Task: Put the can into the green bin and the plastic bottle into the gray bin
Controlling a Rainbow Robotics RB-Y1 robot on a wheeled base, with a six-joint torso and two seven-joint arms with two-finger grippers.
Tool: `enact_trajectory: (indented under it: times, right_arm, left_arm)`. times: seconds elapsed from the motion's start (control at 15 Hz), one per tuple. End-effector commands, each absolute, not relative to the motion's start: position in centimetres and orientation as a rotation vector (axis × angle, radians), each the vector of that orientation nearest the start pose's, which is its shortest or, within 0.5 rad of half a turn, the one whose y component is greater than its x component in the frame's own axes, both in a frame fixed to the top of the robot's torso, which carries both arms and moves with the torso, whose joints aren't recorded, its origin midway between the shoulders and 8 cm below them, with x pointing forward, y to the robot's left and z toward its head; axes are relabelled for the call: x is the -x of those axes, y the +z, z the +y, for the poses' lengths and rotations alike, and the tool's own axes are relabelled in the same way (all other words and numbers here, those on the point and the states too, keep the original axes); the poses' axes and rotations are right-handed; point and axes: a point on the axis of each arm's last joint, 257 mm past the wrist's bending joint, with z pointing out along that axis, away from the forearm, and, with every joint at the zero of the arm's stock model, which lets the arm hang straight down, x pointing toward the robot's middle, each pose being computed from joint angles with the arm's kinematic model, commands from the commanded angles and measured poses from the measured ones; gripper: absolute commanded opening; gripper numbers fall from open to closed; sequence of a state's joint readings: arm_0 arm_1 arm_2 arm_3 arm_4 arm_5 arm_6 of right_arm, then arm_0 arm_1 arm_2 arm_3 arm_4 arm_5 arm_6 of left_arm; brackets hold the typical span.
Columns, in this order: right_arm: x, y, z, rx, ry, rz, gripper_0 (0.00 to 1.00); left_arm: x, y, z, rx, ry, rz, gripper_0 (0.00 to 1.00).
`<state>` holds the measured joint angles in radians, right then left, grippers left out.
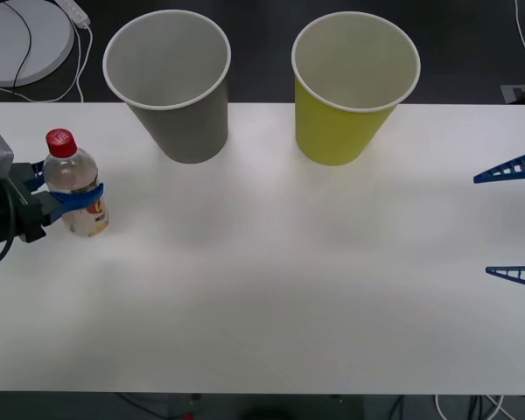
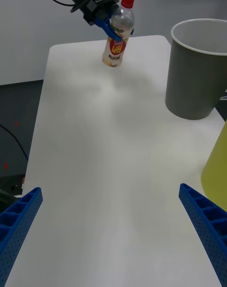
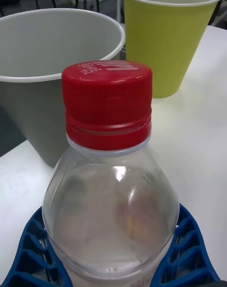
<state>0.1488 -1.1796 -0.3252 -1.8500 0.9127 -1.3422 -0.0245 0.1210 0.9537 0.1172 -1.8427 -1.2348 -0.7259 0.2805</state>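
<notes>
The plastic bottle [image 1: 74, 185] [image 2: 118, 31] [image 3: 111, 206], clear with a red cap, is held slightly tilted in the air over the table's left end. My left gripper [image 1: 74, 199] [image 2: 112, 29] [image 3: 113, 268] is shut on its body, blue fingers around both sides. The gray bin [image 1: 179, 114] [image 2: 194, 79] [image 3: 28, 102] stands upright at the back, just beyond and to the right of the bottle. The green bin [image 1: 341, 131] [image 2: 218, 169] [image 3: 161, 46] stands to the right of the gray one. My right gripper [image 1: 483, 226] [image 2: 109, 190] is open over the table's right end, nothing between its fingers. The can is out of view.
The white table [image 1: 262, 306] stretches bare between the two arms and in front of the bins. Behind the table at the far left, a white round disc [image 1: 22, 35] with cables lies on the dark floor.
</notes>
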Motion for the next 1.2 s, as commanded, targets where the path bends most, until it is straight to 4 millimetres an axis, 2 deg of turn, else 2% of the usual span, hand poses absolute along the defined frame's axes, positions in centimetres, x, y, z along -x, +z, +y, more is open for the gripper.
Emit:
enact_trajectory:
  times: [0.07, 0.33, 0.6, 1.0, 1.2]
  right_arm:
    - [-32.6, -8.0, -26.9, 1.538, 0.522, 1.411, 1.0]
    - [-32.6, -8.0, -26.9, 1.538, 0.522, 1.411, 1.0]
    - [-32.6, -8.0, -26.9, 1.538, 0.522, 1.411, 1.0]
    - [-32.6, -8.0, -26.9, 1.538, 0.522, 1.411, 1.0]
    - [-32.6, -8.0, -26.9, 1.538, 0.522, 1.411, 1.0]
  left_arm:
    - [-44.9, -12.6, 28.9, -0.908, -0.253, 1.679, 0.0]
    - [-44.3, -11.1, 29.4, -0.925, -0.269, 1.737, 0.0]
    - [-43.5, -8.7, 31.2, -0.975, -0.251, 1.822, 0.0]
    - [-44.1, -5.8, 32.5, -1.011, -0.181, 1.931, 0.0]
    - [-44.6, -4.1, 33.9, -1.03, -0.175, 1.978, 0.0]
